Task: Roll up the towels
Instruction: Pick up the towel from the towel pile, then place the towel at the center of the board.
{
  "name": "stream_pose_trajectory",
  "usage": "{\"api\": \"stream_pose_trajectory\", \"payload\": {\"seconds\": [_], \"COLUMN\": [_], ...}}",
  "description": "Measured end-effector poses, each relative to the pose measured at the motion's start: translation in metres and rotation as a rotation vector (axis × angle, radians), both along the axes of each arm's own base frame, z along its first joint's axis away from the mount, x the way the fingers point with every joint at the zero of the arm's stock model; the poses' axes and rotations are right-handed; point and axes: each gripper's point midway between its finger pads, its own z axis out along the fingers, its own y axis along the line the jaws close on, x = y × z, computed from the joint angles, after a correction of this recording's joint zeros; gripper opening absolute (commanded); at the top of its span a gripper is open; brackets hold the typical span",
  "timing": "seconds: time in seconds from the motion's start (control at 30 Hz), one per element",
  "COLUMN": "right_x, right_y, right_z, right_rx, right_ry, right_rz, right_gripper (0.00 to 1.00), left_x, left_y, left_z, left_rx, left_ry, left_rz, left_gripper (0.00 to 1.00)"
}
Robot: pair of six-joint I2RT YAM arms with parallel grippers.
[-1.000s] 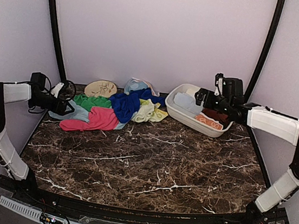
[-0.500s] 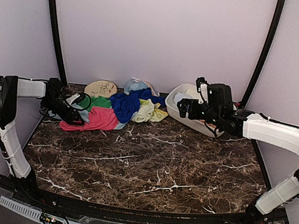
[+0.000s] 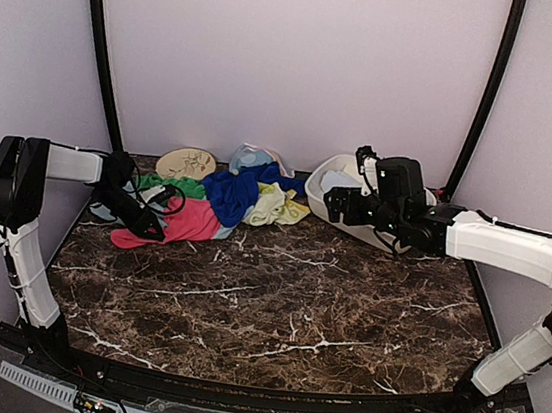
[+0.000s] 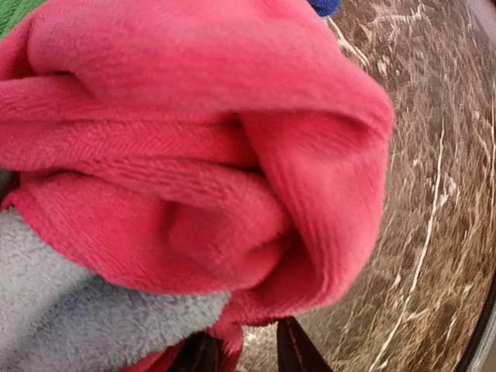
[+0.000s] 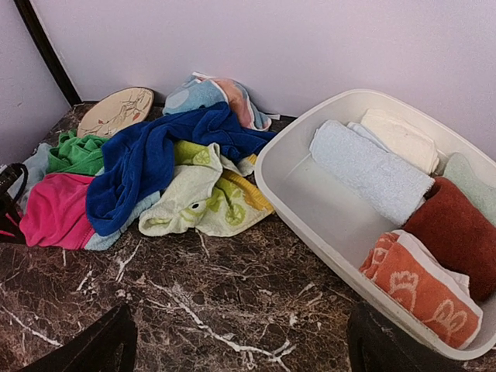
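Towels are lying heaped at the back left of the counter (image 3: 284,308), where the left gripper (image 4: 246,353) is pinching a fold of the pink towel (image 4: 194,155), its fingers drawn narrow with cloth between them. The right gripper (image 3: 339,203) is hovering spread wide and empty beside the white bin (image 5: 310,217), which is holding rolled towels, an orange one (image 5: 418,288) and a pale blue one (image 5: 370,172) among them. The pink towel is looking soft, light and limp, likely to sag and bunch when lifted, so taking it by a corner or hem and dragging it onto bare counter looks wiser than grabbing its middle. It is lying bunched against a grey towel (image 4: 70,310), which may be coming along with it. Its corners are hiding in the folds, and the blue towel (image 5: 147,159) is covering much of the heap, so the count underneath is hard to tell.
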Motion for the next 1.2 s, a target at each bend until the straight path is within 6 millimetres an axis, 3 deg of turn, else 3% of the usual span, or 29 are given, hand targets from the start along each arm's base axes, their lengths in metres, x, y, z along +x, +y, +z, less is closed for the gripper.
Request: {"api": "stream_pose_trajectory", "payload": {"seconds": [0.13,0.33,0.47,0.63,0.73,0.87,1.0,1.2], "right_x": [-0.002,-0.006,-0.007,-0.005,-0.005,-0.008,-0.012,-0.018], "right_y": [-0.002,-0.004,-0.004,-0.001,-0.001,-0.004,-0.008,-0.015], "right_z": [0.0,0.004,0.005,0.017,0.02,0.014,0.02,0.035], "right_rx": [-0.002,0.001,-0.006,0.009,0.007,-0.017,-0.016,-0.001], "right_ry": [0.005,0.005,0.013,-0.003,-0.002,0.021,0.021,-0.002], "right_rz": [0.0,0.003,0.008,0.012,0.012,0.012,0.012,0.004], "right_gripper": [0.9,0.88,0.87,0.87,0.87,0.87,0.87,0.87], "left_x": [0.006,0.007,0.005,0.004,-0.003,-0.013,-0.03,-0.059], "left_y": [0.0,-0.005,-0.019,-0.037,-0.042,-0.051,-0.071,-0.106], "left_z": [0.005,0.039,0.102,0.22,0.28,0.345,0.377,0.386], "left_rx": [0.001,-0.028,-0.101,-0.206,-0.245,-0.308,-0.385,-0.485], "left_ry": [0.003,0.0,-0.066,-0.301,-0.444,-0.57,-0.595,-0.529], "left_rz": [0.007,-0.003,-0.045,-0.109,-0.132,-0.168,-0.244,-0.341], "left_gripper": [0.0,0.0,0.0,0.0,0.0,0.0,0.0,0.0]}}
